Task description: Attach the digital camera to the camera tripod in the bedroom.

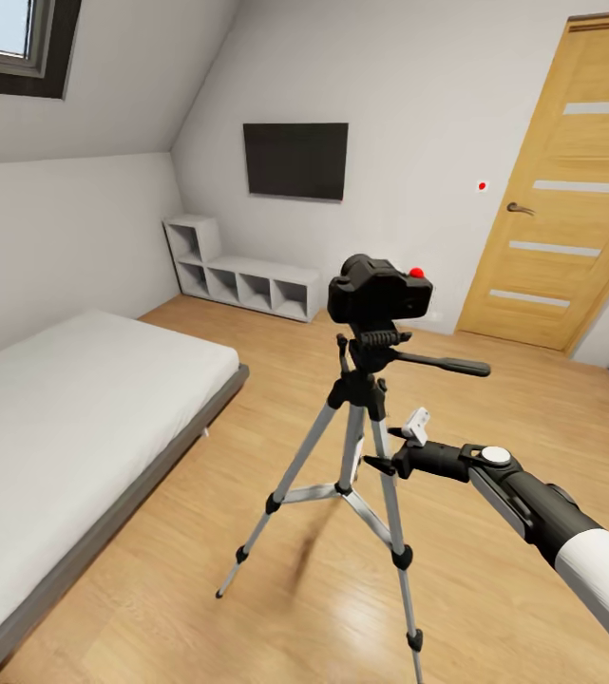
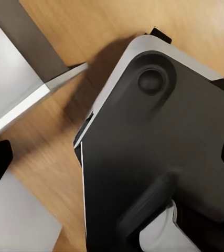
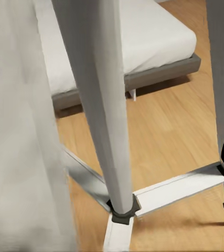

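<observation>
Digital camera (image 1: 378, 291) sits on top of the camera tripod (image 1: 361, 446), right on the black head, lens side away from me, red dot up top; it looks seated on the mount plate, so I judge the attach step basically done, tho I can't see the screw/plate contact itself. Pan handle (image 1: 442, 363) sticks out toward my right side, which leaves the front of the head free for a cam to sit level. Tripod stands w/ legs spread on the wood floor (image 1: 247, 399), brace bars (image 3: 180, 190) tying the legs to the centre column; that spread is why it carries the cam w/o tipping. My right tool (image 1: 391, 448) is down at mid-leg height, just beside the legs, below the head and not touching the cam. Fingers seem parted w/ nothing between them, so I read it as open and empty. Right wrist cam looks thru the legs at close range twd the bed (image 3: 153, 37), which fits the tool sitting v. near the legs; risk is a bump knocking the stand. Left tool: can't tell its state, wrist cam there is looking down on the robot's dark base (image 2: 164, 157) and floor. Bed (image 1: 66, 408) lies well apart to the left, door (image 1: 561, 199) and TV (image 1: 295, 160) on the far wall.
</observation>
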